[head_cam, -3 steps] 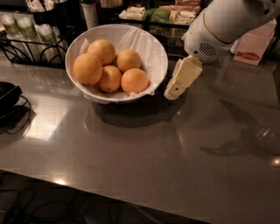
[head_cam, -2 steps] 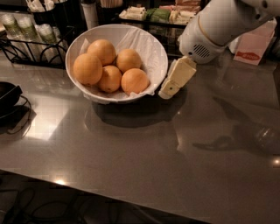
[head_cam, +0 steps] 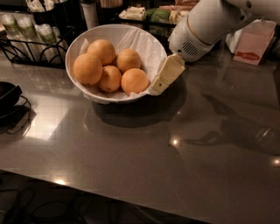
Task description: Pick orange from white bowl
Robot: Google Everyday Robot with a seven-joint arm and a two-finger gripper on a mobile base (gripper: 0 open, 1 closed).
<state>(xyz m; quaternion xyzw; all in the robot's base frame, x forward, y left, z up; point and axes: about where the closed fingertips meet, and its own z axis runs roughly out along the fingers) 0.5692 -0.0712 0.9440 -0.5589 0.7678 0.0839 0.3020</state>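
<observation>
Gripper [head_cam: 156, 87] seemingly at white bowl [head_cam: 105, 98] rim

End effector [head_cam: 157, 87] at white bowl [head_cam: 114, 31] right rim; oranges [head_cam: 110, 78] open from above; wire rack [head_cam: 30, 52] crowds left rear.

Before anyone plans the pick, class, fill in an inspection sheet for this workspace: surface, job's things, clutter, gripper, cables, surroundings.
Surface: dark glossy countertop, showing light reflections.
Job's things: white bowl lined with crinkled paper, holding five oranges; the nearest orange to the arm lies by the right rim.
Clutter: black dish at the left edge; pink carton at back right.
Gripper: gripper at the bowl's right rim, beside the nearest orange; every orange lies in the bowl.
Cables: thin dark loops by the black dish; cord or stand, cannot tell.
Surroundings: wire rack with bottles at back left; packets along the back.
</observation>
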